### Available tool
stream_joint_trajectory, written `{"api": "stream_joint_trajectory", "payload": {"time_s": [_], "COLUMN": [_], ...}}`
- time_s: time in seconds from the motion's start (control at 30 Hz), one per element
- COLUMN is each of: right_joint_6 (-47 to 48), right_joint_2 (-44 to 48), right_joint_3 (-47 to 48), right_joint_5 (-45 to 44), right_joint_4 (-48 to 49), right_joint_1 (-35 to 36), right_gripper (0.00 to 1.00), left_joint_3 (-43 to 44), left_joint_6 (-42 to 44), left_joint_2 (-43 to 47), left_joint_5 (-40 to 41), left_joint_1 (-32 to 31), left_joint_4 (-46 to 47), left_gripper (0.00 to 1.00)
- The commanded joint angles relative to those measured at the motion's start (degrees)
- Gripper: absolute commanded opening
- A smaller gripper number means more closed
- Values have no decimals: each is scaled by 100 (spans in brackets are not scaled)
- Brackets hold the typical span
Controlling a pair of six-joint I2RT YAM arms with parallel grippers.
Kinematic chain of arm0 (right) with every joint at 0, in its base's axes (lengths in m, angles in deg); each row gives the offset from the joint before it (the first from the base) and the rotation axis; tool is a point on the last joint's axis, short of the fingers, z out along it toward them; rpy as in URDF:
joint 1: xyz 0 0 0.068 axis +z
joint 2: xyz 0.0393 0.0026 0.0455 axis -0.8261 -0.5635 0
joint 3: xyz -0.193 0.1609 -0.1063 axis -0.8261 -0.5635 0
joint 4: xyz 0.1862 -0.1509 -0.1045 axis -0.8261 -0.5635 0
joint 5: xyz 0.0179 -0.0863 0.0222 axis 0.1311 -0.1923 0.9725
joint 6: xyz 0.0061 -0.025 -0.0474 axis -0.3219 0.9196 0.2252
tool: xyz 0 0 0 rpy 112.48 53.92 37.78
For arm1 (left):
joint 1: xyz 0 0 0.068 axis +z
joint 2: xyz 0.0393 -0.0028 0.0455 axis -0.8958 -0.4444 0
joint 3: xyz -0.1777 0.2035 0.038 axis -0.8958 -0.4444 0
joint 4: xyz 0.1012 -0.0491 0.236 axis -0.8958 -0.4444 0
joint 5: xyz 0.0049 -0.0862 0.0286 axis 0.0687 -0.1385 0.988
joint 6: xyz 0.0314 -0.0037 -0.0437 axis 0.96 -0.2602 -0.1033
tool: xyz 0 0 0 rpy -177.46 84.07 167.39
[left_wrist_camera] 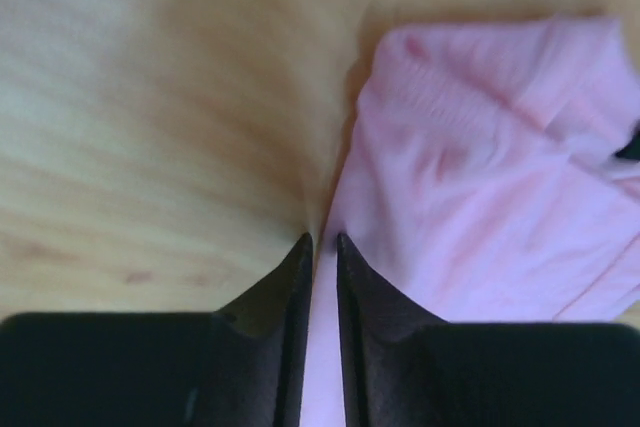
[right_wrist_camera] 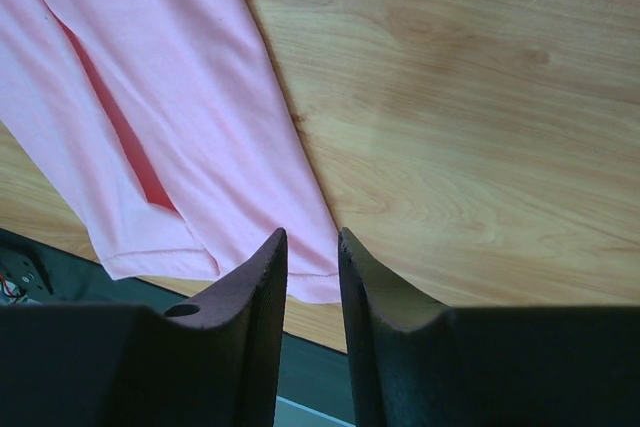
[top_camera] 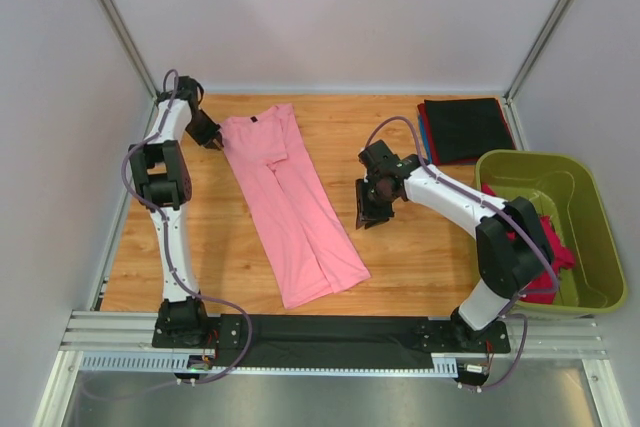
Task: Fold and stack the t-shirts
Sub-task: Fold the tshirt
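The left tool [left_wrist_camera: 320, 239], narrowed to a slit, sits at the far corner of the pink shirt [top_camera: 290, 207], which lies flat on the counter [top_camera: 420, 257]. Whether it pinches cloth is unclear. The right tool [right_wrist_camera: 310, 234], slightly parted, holds nothing and hangs over bare wood near the shirt.

Left wrist view blurred; pink shirt [left_wrist_camera: 480, 177] runs off right edge. Red shirt [top_camera: 560, 255] in tub [top_camera: 603, 237] part-hidden behind right arm [top_camera: 450, 192].
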State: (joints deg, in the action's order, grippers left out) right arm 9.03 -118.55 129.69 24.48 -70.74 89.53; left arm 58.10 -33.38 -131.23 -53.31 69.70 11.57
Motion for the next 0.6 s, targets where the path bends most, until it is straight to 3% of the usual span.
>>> {"api": "stream_joint_trajectory", "payload": {"time_s": [0.0, 0.1, 0.4, 0.57], "right_joint_6": [-124, -220, -413, -493], "right_joint_2": [191, 85, -442, -863], "right_joint_3": [33, 68, 620, 797], "right_joint_5": [-11, 24, -90, 252], "right_joint_4": [209, 219, 209, 385], "right_joint_1": [19, 19, 19, 19], "right_gripper": [29, 29, 28, 29], "left_joint_3": [547, 882, 1980, 2185], "left_joint_6": [-31, -215, -865, -1350], "left_joint_2": [-515, -859, -1658, -1924], "left_joint_5": [-585, -963, -1350, -2229], "left_joint_1": [164, 244, 376, 428], "left_joint_4": [543, 780, 1974, 2680], "left_gripper": [21, 0, 0, 1]}}
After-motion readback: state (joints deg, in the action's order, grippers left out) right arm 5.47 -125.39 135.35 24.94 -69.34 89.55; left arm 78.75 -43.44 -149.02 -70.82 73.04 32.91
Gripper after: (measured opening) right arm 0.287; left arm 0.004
